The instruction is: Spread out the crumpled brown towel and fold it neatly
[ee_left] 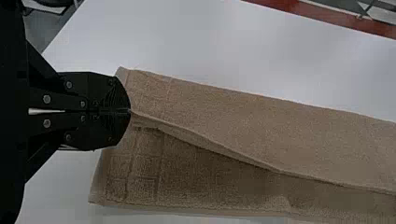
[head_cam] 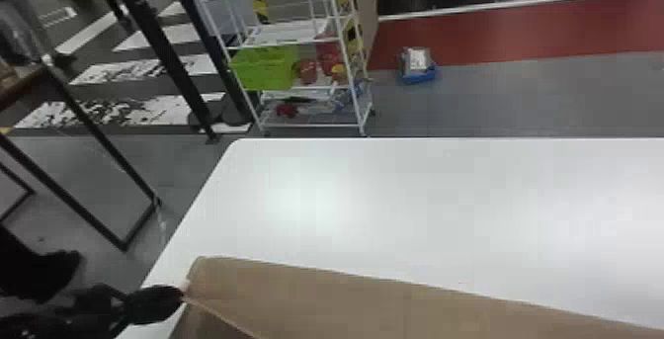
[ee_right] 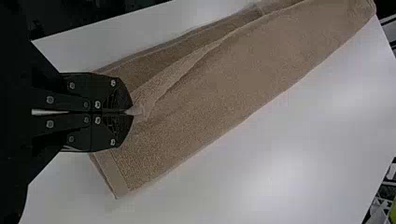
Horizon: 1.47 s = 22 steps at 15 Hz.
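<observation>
The brown towel lies folded over along its length near the bench's near edge, one end close to the left edge. The left gripper pinches the upper layer's edge in its jaws; the right gripper's jaws hold a bit of towel at the other end

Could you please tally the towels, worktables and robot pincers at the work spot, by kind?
Towels, a brown towel: 1
Worktables, a white table: 1
Pincers, the left pincer and right pincer: 2
Total: 4
</observation>
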Motion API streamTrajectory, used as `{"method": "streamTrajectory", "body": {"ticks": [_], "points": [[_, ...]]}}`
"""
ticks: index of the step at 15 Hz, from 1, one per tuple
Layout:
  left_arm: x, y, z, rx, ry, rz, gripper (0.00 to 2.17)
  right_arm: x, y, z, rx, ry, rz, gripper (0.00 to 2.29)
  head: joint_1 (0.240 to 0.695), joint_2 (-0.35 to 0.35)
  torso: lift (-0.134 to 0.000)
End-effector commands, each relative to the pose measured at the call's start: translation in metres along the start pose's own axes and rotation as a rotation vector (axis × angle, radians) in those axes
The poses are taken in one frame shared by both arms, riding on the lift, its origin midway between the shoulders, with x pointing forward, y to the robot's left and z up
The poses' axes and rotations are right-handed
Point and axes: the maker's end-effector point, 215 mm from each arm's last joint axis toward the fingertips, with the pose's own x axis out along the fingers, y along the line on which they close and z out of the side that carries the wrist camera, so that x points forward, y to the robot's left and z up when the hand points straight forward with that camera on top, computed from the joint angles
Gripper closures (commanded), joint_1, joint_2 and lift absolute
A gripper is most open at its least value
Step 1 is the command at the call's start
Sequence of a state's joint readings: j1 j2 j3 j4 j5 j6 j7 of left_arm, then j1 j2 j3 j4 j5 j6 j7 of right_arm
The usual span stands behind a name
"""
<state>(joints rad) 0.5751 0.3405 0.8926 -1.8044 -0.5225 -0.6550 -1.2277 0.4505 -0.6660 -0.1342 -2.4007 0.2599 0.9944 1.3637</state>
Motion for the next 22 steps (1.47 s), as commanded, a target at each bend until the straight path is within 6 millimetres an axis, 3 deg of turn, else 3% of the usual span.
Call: {"method": "streamTrajectory", "body": {"ticks": [1, 4, 8, 13, 15, 16, 17, 22], "points": [[0.006, -0.008, 0.002, 0.012, 0.002, -0.02, 1.37, 0.008, 0.007, -0.004, -0.014, 0.025, 0.015, 1.38, 0.695, 0.35, -0.122], [0.019, -0.019, -0.001, 0.038, 0.041, -0.04, 1.37, 0.018, 0.016, -0.012, -0.024, 0.057, 0.034, 1.38, 0.695, 0.35, -0.122], [0.022, -0.021, 0.002, 0.041, 0.033, -0.047, 1.37, 0.024, 0.022, -0.014, -0.036, 0.072, 0.046, 1.38, 0.695, 0.35, -0.122], [0.017, -0.017, -0.002, 0.045, 0.045, -0.037, 1.36, 0.014, 0.007, -0.016, -0.045, 0.086, 0.004, 1.31, 0.695, 0.35, -0.122], [0.018, -0.017, 0.0, 0.038, 0.04, -0.034, 0.93, 0.015, 0.009, -0.018, -0.039, 0.087, 0.01, 0.15, 0.695, 0.35, -0.122], [0.018, -0.017, 0.0, 0.031, 0.037, -0.024, 0.41, 0.015, 0.01, -0.018, -0.041, 0.086, 0.013, 0.02, 0.695, 0.35, -0.122], [0.018, -0.016, 0.0, 0.024, 0.038, -0.017, 0.09, 0.016, 0.012, -0.015, -0.054, 0.08, 0.018, 0.01, 0.695, 0.35, -0.122], [0.01, -0.009, -0.002, 0.019, 0.044, 0.006, 0.07, 0.005, 0.007, -0.008, -0.074, 0.055, 0.002, 0.04, 0.695, 0.35, -0.122]]}}
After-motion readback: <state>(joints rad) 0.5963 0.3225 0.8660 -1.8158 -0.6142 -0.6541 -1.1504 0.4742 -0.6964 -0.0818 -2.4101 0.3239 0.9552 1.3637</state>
